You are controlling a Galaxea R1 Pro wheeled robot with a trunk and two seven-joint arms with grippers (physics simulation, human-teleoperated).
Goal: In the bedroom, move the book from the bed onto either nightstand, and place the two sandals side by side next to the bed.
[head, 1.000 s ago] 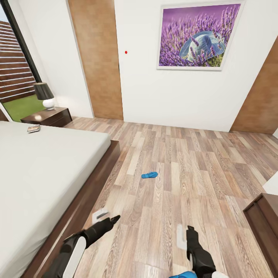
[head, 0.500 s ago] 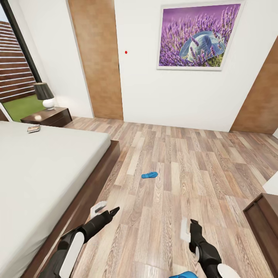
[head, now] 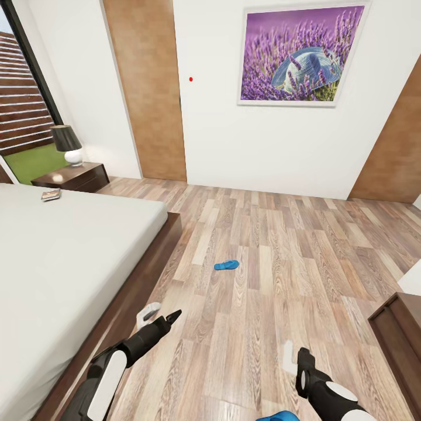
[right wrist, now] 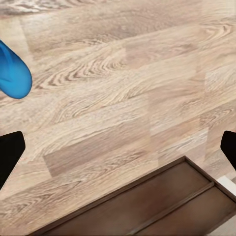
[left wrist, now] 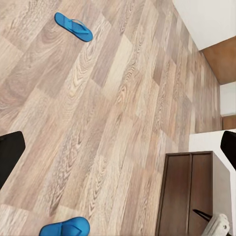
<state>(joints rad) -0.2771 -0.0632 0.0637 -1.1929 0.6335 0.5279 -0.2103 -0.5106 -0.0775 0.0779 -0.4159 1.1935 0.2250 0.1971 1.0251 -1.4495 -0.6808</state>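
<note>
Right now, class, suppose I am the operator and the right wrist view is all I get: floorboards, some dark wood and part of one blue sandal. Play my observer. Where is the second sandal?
Observer: The other sandal lies on the floorboards further ahead, off to the side of the bed and not touching its frame.
Operator: And the book?
Observer: The book lies flat on the bed near its far corner, close to the nightstand.
Operator: Is anything standing on that nightstand?
Observer: Yes, a lamp with a dark shade and a white base stands on it; glossy top shows in front of the lamp.
</note>
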